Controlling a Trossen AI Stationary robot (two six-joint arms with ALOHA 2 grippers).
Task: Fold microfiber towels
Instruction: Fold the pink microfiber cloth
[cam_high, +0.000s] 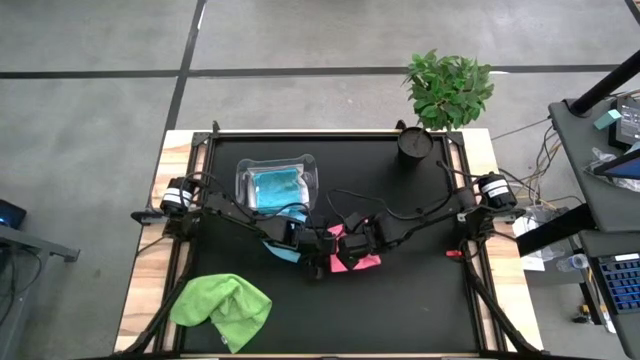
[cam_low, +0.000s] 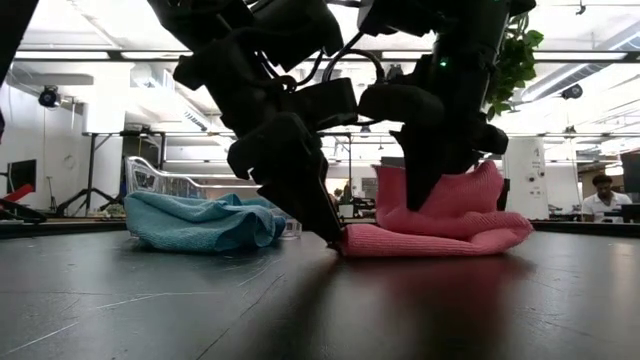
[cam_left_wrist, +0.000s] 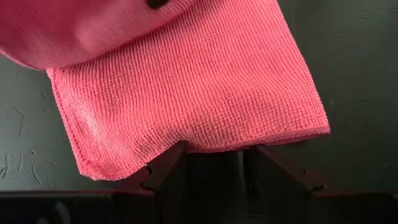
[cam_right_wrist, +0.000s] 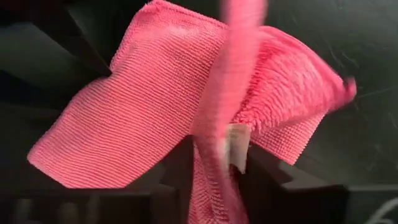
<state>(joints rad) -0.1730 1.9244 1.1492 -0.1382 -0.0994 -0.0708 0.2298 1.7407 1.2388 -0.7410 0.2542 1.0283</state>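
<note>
The pink towel (cam_high: 352, 258) lies on the black mat at the table's middle, one part raised. My right gripper (cam_right_wrist: 221, 155) is shut on the raised part (cam_low: 440, 195). My left gripper (cam_left_wrist: 217, 152) is open, low at the towel's flat edge (cam_low: 350, 240). One light blue towel (cam_low: 200, 220) lies crumpled on the mat under my left arm. Another lies in the clear tub (cam_high: 275, 185). The lime green towel (cam_high: 222, 305) lies bunched at the near left. The grey-white towel is not in view. My left gripper's two open fingertips (cam_left_wrist: 174, 155) slant down and meet the hemmed edge (cam_left_wrist: 217, 146) of the flat bottom layer, one on either side of a short stretch of it. That layer lies flat on the mat. Whether the tips lie over or under the edge, I cannot tell. My right gripper pinches a gathered fold of the pink towel between its two fingers, at the edge with the white label (cam_right_wrist: 236, 146). The fingers come from above, pointing down. The held part stands up off the mat (cam_low: 470, 190), and the rest lies on the table.
A dark pot with a green plant (cam_high: 415, 142) stands at the table's far right corner. The tub stands far left of the middle. Bare mat (cam_high: 400, 310) lies near and right of the pink towel. People and benches show in the room behind.
</note>
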